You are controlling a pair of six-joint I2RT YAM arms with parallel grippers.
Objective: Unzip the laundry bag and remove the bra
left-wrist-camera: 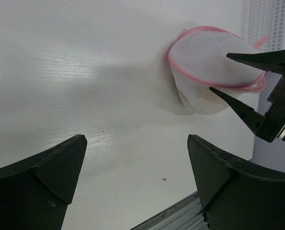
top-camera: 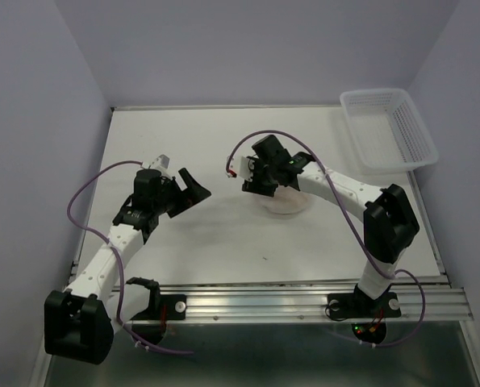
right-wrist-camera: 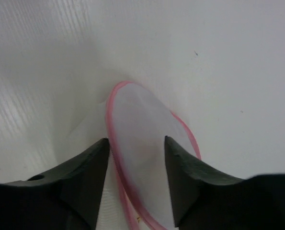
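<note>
The laundry bag (top-camera: 288,203) is a small round white mesh pouch with pink piping, lying mid-table. It also shows in the left wrist view (left-wrist-camera: 204,67) and the right wrist view (right-wrist-camera: 144,129). My right gripper (top-camera: 262,189) is open just above it, and in its own view (right-wrist-camera: 136,143) the two fingers straddle the bag's top face and pink edge. My left gripper (top-camera: 193,187) is open and empty, well to the left of the bag, over bare table (left-wrist-camera: 137,163). The bra is hidden; only a faint peach tint shows through the mesh.
A white plastic lattice basket (top-camera: 389,129) stands at the back right corner; its edge shows in the left wrist view (left-wrist-camera: 271,24). The metal rail (top-camera: 304,305) runs along the near table edge. Lilac walls enclose the table on three sides.
</note>
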